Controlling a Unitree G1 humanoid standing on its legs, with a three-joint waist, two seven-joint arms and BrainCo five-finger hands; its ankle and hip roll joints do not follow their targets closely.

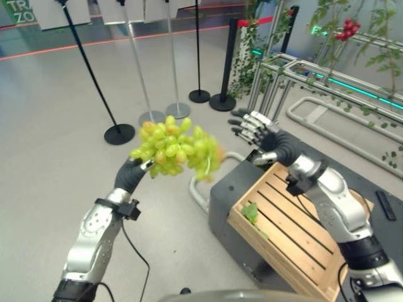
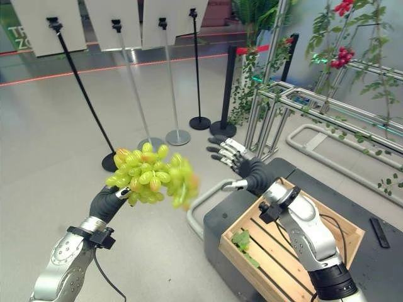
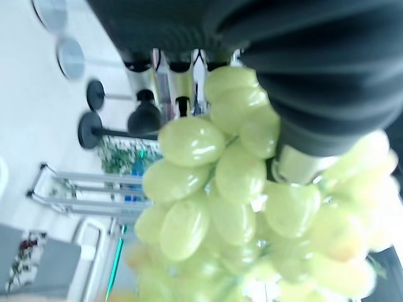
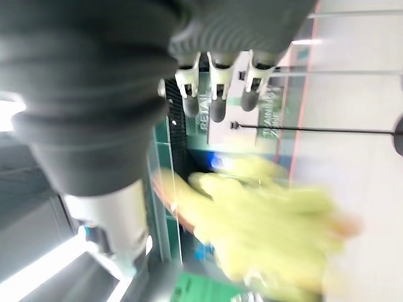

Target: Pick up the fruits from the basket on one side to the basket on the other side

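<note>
White letters stand on a green sign [image 1: 16,11] at the far left of the hall, partly covered by a white board, but "TRAINING ZONE" reads in the right wrist view; pale lettering on a dark wall panel [image 4: 208,116] behind the right hand is too blurred to read

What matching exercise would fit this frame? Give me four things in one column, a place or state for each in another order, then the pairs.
Things:
1. grape bunch
2. left hand
3. right hand
4. wooden crate

Places or states:
A. fingers straight, holding nothing
B. on the dark stand, a green leaf inside
C. held up in the air above the floor
D. closed on the bunch

Pairs: 1-C, 2-D, 3-A, 4-B
</note>
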